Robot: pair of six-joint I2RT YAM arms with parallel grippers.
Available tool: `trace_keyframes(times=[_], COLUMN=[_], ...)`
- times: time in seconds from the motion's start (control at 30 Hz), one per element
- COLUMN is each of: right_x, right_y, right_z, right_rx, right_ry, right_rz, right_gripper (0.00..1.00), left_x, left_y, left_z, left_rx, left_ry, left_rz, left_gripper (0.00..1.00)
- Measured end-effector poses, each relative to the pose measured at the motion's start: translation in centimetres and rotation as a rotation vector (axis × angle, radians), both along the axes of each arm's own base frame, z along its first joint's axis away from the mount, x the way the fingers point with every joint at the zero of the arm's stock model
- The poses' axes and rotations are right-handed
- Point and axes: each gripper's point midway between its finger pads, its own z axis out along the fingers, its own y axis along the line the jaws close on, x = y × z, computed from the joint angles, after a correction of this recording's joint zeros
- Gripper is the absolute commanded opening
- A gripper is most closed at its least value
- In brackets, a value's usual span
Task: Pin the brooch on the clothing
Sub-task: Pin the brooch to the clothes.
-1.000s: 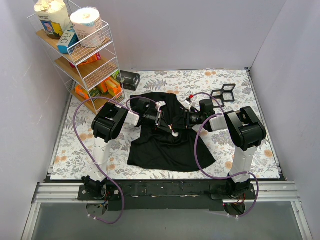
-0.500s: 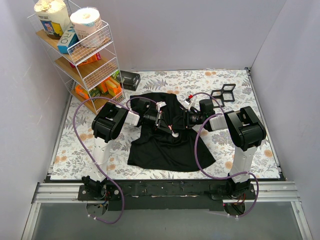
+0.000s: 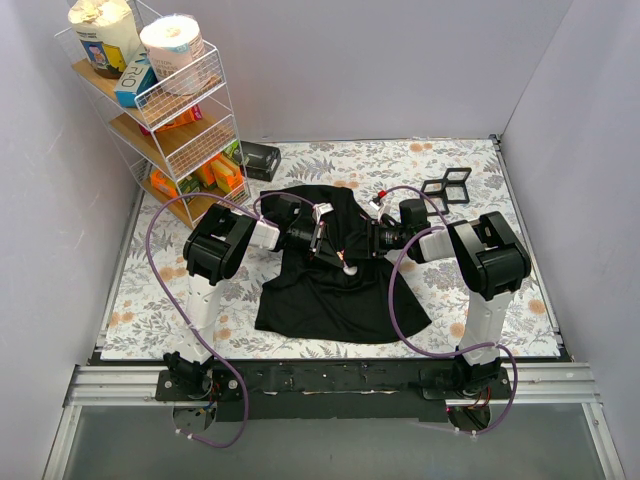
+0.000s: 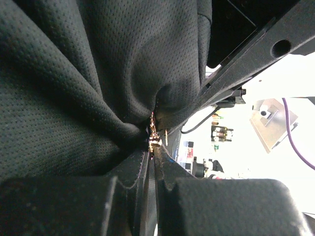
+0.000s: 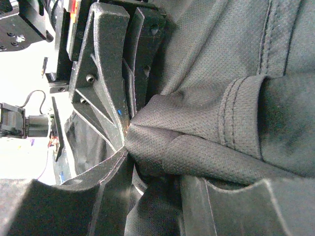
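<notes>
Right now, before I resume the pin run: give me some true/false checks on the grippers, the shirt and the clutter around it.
1. The left gripper is shut, with the brooch at its fingertips. True.
2. The T-shirt lies on a plain white surface. False: it lies on a floral-patterned table cover.
3. The right gripper meets the left one over the shirt. True.
4. The wire shelf stands in the far right corner. False: it is in the far left corner.
5. The square frames rest on the shirt. False: they sit on the cover, apart from it, to the far right.
</notes>
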Motion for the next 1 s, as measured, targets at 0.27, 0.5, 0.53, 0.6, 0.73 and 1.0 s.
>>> trace_keyframes(times=[0.27, 0.5, 0.53, 0.6, 0.73, 1.0], right_x=[0.01, 0.14, 0.17, 0.18, 0.19, 0.19], right_y=[-0.01, 0.15, 0.18, 0.20, 0.23, 0.18], right_z=[-0.01, -0.11, -0.12, -0.14, -0.16, -0.26], right_rx=[-0.001, 0.000, 0.000, -0.001, -0.001, -0.015], right_ry=[0.009, 0.040, 0.047, 0.058, 0.069, 0.075], right_rz=[0.010, 0.012, 0.014, 0.017, 0.022, 0.028], right_gripper=[0.49, 0.46, 0.46, 0.45, 0.45, 0.45], left_x=[0.08, -0.01, 0.01, 0.09, 0.14, 0.33], left_y=[0.07, 0.17, 0.18, 0.17, 0.20, 0.16], left_z=[-0.12, -0.33, -0.34, -0.31, -0.31, -0.15], left_rx=[0.009, 0.014, 0.014, 0.014, 0.017, 0.022], left_ry=[-0.022, -0.030, -0.032, -0.037, -0.036, -0.031], left_rz=[-0.015, -0.019, -0.019, -0.020, -0.020, -0.019], left_gripper=[0.00, 0.00, 0.00, 0.00, 0.00, 0.00])
